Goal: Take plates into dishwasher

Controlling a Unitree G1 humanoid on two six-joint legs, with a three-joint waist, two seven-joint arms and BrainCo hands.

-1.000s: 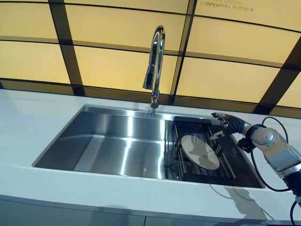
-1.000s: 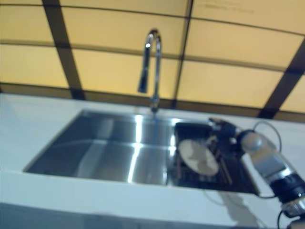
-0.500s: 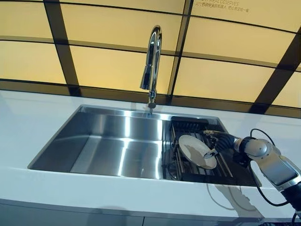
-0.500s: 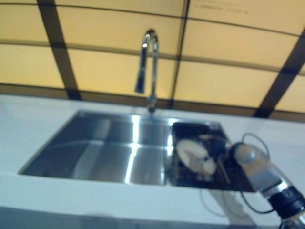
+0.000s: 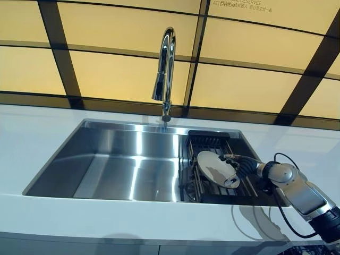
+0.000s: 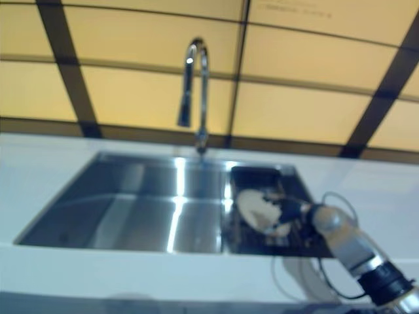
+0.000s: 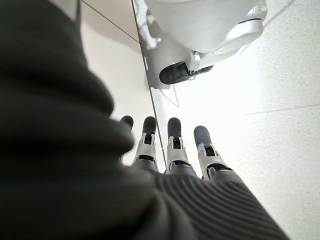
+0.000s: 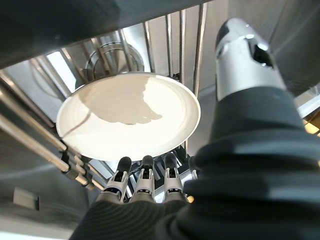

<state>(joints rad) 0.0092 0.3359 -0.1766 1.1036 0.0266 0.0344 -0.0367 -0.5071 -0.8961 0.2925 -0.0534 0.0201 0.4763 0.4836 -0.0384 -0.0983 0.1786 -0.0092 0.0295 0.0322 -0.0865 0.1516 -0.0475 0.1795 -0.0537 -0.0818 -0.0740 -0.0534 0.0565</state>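
Right hand (image 5: 245,164) lowered — fingers (image 8: 144,170) now at plate (image 8: 127,112) rim.

Small pale print sits on the yellow wall panel (image 5: 241,6), well above the hand; too tiny to read.

Sink (image 5: 122,164) brushed steel, shiny; faucet (image 5: 163,71) polished chrome; plate (image 8: 127,117) smooth matt cream; rack (image 5: 212,143) dark metal bars; table (image 5: 32,127) smooth glossy white.
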